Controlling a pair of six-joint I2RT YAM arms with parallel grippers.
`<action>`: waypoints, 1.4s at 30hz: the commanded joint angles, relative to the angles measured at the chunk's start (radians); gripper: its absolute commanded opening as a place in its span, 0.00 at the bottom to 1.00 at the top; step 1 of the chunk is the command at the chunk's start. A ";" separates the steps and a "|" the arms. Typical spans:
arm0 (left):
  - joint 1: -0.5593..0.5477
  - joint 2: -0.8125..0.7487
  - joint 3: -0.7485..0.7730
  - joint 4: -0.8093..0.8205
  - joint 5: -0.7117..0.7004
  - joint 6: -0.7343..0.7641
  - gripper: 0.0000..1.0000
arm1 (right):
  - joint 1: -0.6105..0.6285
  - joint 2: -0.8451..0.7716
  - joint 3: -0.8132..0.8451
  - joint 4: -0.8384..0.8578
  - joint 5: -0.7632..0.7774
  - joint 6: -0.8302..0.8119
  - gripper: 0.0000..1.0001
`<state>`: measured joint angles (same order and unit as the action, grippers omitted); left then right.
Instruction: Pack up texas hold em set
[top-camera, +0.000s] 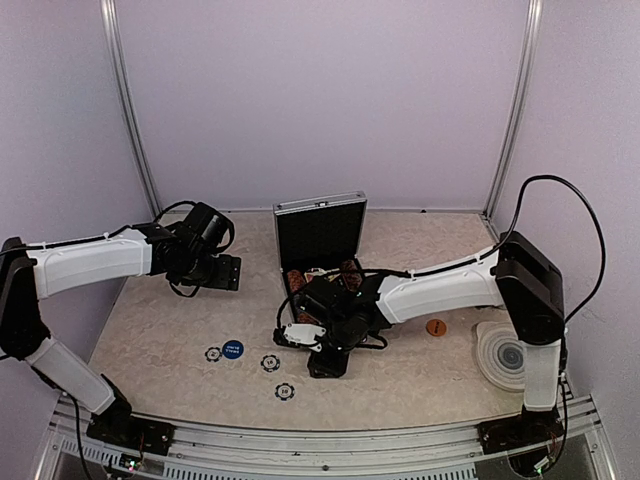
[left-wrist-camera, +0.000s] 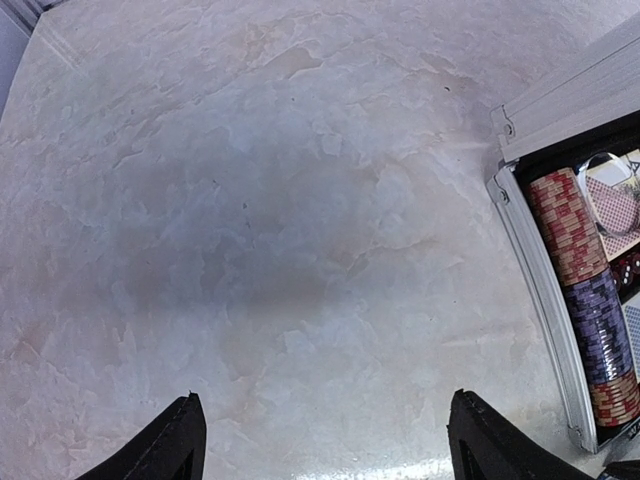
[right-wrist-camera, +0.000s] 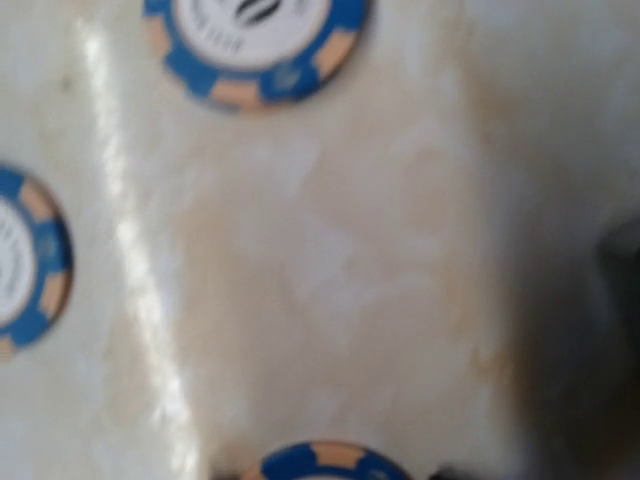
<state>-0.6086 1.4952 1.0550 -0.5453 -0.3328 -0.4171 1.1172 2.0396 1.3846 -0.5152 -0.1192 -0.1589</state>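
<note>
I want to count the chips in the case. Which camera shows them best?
The left wrist view: the row of chips lies close and sharp in the case. From above they're tiny, partly behind an arm. Right wrist misses them.

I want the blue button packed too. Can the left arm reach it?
Probably yes. The blue button lies uncovered left of centre on the table, and the left gripper is open and empty. The right arm hangs close by, though, so they could bump.
</note>
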 joint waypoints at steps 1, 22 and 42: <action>0.010 0.008 -0.006 0.024 0.013 0.005 0.82 | 0.009 -0.074 0.003 -0.064 -0.003 -0.009 0.44; 0.010 -0.006 -0.020 0.026 0.018 0.007 0.82 | -0.226 -0.218 0.076 0.023 0.093 0.027 0.46; 0.012 0.009 -0.012 0.030 0.032 0.011 0.82 | -0.253 -0.034 0.149 -0.109 0.053 0.049 0.62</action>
<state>-0.6060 1.4956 1.0431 -0.5304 -0.3138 -0.4171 0.8692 1.9606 1.5139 -0.5690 -0.0669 -0.1207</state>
